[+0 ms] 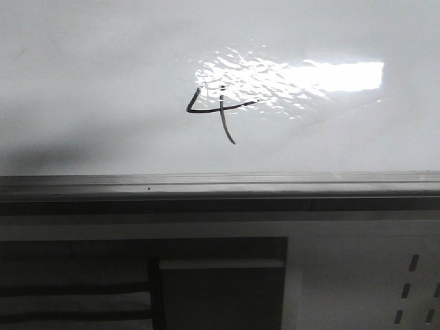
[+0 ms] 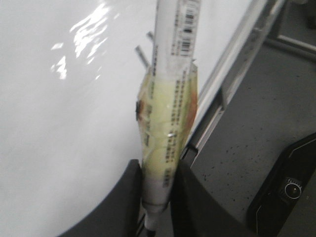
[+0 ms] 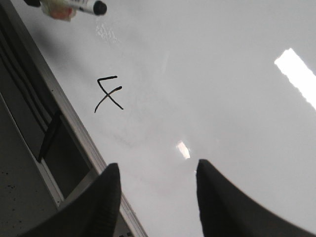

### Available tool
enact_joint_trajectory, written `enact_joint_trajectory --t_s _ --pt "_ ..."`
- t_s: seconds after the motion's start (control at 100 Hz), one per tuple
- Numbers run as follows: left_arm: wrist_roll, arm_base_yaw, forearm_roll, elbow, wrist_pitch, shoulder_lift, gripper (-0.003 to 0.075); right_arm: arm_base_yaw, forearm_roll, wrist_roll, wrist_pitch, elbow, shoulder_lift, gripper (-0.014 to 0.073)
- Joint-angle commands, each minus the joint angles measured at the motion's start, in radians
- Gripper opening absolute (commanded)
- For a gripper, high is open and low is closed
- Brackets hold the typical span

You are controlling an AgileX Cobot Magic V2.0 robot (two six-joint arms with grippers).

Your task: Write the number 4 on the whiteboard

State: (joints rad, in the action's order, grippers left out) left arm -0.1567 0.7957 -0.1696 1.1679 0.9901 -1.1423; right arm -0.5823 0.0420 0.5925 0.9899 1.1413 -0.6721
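Writing looks finished: the number 4 (image 1: 214, 110) sits on the whiteboard (image 1: 82, 82) near its framed lower edge. Left gripper (image 2: 157, 185) clamps the taped marker (image 2: 170, 98), tip lifted clear; right gripper (image 3: 157, 197) hangs spread, empty.

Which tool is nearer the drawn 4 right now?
Probably left. The left tool grips the marker, lifted just off the number 4. The right tool hovers open, farther along the whiteboard.
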Motion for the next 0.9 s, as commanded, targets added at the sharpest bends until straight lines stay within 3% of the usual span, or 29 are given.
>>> enact_joint_trajectory --t_s 0.0,0.17,0.25,0.45,0.61,0.89 --pt "0.209 0.004 -0.164 -0.042 -0.012 0.078 -0.0014 -0.001 0.015 -0.013 -0.049 0.026 -0.003 0.0311" --pt "0.484 -0.007 -0.385 -0.256 -0.109 0.170 -0.0014 -0.001 0.015 -0.013 -0.051 -0.014 -0.005 0.0311" --pt "0.618 -0.047 -0.405 -0.329 -0.199 0.183 -0.0014 -0.001 0.015 -0.013 -0.052 -0.040 -0.005 0.0311" --pt "0.620 -0.239 -0.217 -0.372 -0.450 0.151 -0.0014 -0.001 0.015 -0.013 -0.052 -0.079 -0.005 0.0311" --pt "0.619 -0.392 -0.093 -0.372 -0.563 0.092 -0.0014 -0.001 0.011 -0.013 -0.052 -0.084 -0.005 0.0311" --pt "0.619 -0.436 -0.075 -0.372 -0.588 0.003 -0.0013 -0.001 0.009 -0.013 -0.052 -0.084 -0.005 0.0311"
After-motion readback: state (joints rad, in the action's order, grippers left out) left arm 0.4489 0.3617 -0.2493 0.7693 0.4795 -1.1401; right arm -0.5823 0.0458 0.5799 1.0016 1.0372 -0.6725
